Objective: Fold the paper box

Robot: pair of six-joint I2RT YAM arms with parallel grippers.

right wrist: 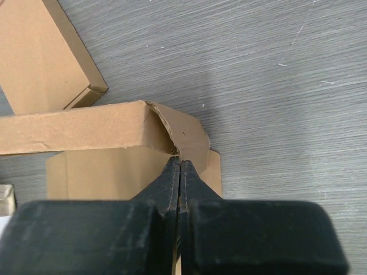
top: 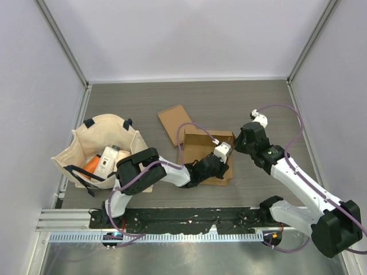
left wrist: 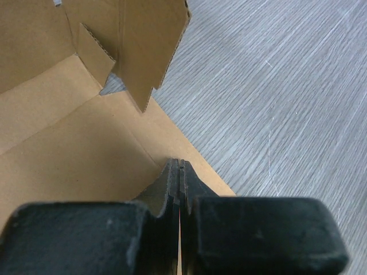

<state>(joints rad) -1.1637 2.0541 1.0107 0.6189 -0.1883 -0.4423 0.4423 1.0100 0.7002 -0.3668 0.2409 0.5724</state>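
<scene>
The brown paper box (top: 198, 150) lies open at the table's middle, its back wall standing. My left gripper (top: 222, 150) is shut; in the left wrist view its tips (left wrist: 180, 163) rest on the flat box panel (left wrist: 69, 154) at a crease near its right edge. My right gripper (top: 237, 143) is shut too; in the right wrist view its tips (right wrist: 180, 162) touch the box's right corner, where the standing wall (right wrist: 74, 126) meets a bent flap (right wrist: 192, 134). I see no cardboard gripped between the left fingers; the right ones probably grip the box's edge.
A second, flat folded cardboard box (top: 175, 124) lies just behind the box and also shows in the right wrist view (right wrist: 40, 57). A cream tote bag (top: 106, 126) stands at the left with a white bottle (top: 106, 160) and an orange item (top: 92, 164) inside. Grey walls enclose the table.
</scene>
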